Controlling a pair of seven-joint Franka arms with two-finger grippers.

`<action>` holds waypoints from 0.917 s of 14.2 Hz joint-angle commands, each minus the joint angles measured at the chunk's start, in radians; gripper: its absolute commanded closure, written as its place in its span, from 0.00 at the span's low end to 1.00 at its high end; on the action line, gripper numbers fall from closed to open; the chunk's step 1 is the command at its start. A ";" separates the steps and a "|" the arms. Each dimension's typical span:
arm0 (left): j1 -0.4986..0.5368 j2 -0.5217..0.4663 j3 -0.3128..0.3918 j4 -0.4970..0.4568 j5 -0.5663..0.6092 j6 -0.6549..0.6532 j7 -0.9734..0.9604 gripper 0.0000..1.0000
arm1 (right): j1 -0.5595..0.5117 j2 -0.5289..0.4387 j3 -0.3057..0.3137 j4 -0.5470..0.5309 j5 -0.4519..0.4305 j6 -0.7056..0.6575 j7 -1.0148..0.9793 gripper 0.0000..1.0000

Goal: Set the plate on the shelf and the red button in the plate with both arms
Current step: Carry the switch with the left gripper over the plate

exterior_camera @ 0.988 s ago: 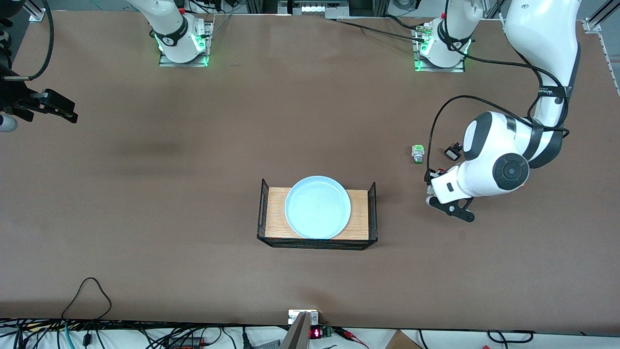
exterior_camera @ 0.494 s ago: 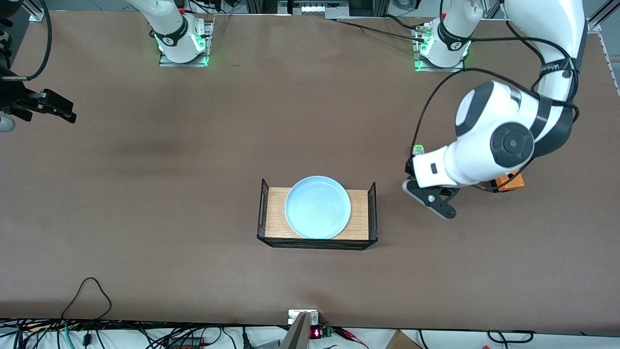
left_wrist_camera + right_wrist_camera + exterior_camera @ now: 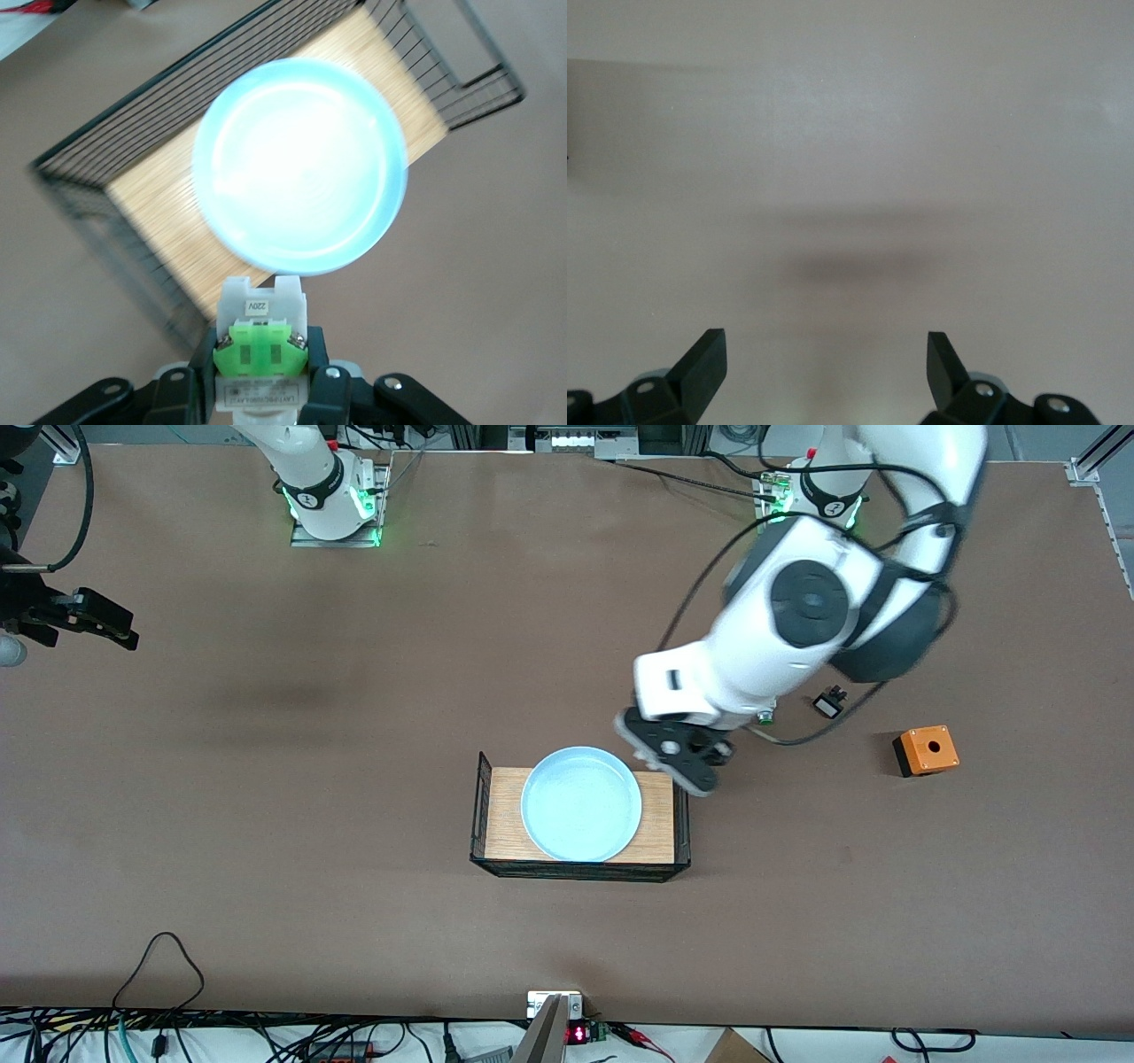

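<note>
Swinging in from its own end of the table, the left gripper (image 3: 678, 757) is now hanging over the wire tray (image 3: 580, 871) beside the plate (image 3: 581, 804), clenching the red button (image 3: 260, 341); the plate is already lying in the tray, the button's placing remaining. Farther off, an orange box (image 3: 926, 750) is sitting clear, while the right gripper (image 3: 824, 363) is waiting, fingers spread, over bare table.

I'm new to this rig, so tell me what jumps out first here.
The round pale-blue glossy plate sits on a wooden board in a black wire basket at mid-table. The left gripper hangs over the basket's end toward the left arm, jaws shut on a whitish push-button switch with a green block. The right gripper waits open over bare table.
</note>
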State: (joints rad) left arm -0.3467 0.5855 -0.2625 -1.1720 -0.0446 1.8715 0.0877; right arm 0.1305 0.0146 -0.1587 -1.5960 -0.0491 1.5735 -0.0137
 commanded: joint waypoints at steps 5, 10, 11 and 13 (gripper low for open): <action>-0.124 0.198 0.086 0.078 -0.008 0.346 -0.028 0.88 | 0.000 -0.002 -0.007 0.010 0.005 -0.007 -0.015 0.00; -0.140 0.243 0.091 0.071 -0.006 0.393 -0.025 0.87 | 0.000 -0.004 -0.007 0.010 0.005 -0.006 -0.014 0.00; -0.141 0.249 0.091 0.069 0.008 0.393 -0.023 0.87 | 0.001 -0.004 -0.007 0.010 0.005 -0.004 -0.014 0.00; -0.138 0.257 0.091 0.068 0.073 0.393 -0.022 0.87 | 0.001 -0.004 -0.007 0.008 0.005 -0.004 -0.014 0.00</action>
State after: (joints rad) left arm -0.4693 0.8159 -0.1904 -1.1445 -0.0201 2.2666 0.0651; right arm 0.1302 0.0146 -0.1605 -1.5957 -0.0491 1.5738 -0.0137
